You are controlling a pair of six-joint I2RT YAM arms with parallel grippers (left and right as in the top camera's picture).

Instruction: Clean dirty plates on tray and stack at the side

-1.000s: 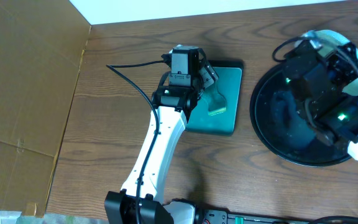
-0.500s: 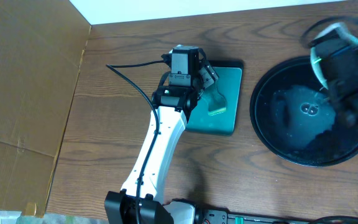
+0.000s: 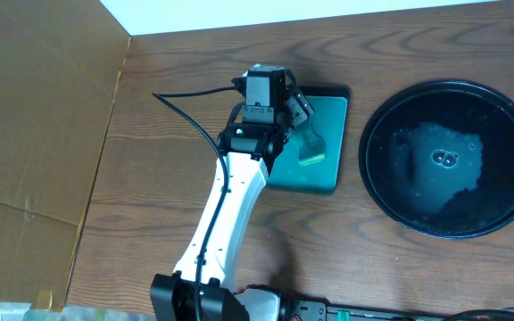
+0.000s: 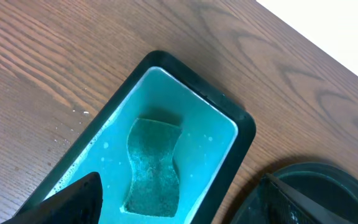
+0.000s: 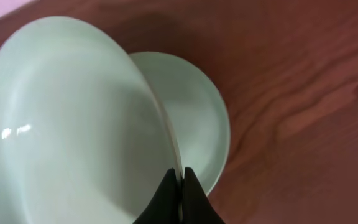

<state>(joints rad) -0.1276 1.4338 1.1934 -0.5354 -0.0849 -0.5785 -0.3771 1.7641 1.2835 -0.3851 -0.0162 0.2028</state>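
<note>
Where the right gripper (image 5: 180,180) is seen from its own wrist, its fingers are pinched tight on the rim of one plate (image 5: 73,124), which is held tilted over a second plate (image 5: 199,118) lying flat on the wooden table (image 5: 303,93). The left gripper (image 4: 182,183) is spread wide above a sponge (image 4: 153,167) that is laid in the teal tray (image 4: 244,121). Near that, the black tray (image 3: 507,116) is set, glistening wet at its middle.
</note>
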